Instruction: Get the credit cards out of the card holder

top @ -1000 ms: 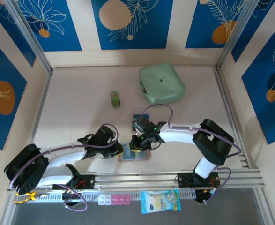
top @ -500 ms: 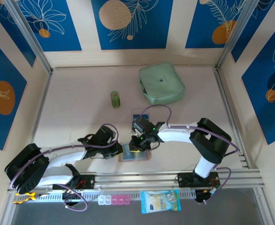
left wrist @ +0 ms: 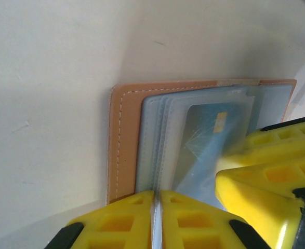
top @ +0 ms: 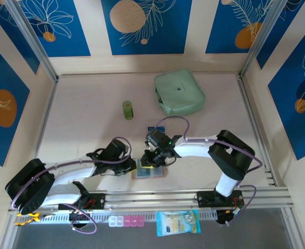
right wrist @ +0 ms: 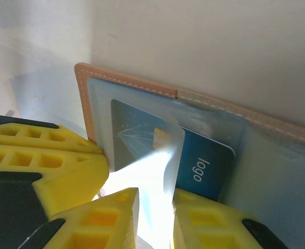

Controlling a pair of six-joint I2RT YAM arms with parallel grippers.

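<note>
Up front — card holder (top: 160, 172), left-right lengthwise

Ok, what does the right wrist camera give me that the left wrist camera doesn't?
Right wrist: the word "logo" on the blue plastic credit card's bare end, and a lifted clear sleeve flap running between the right gripper's slightly parted fingers.
Left wrist: the left gripper shut at the edge of the tan stitched leather card holder, plus its stacked clear sleeves.
Both: holder, the card's gold chip, and the other arm's yellow gripper.
</note>
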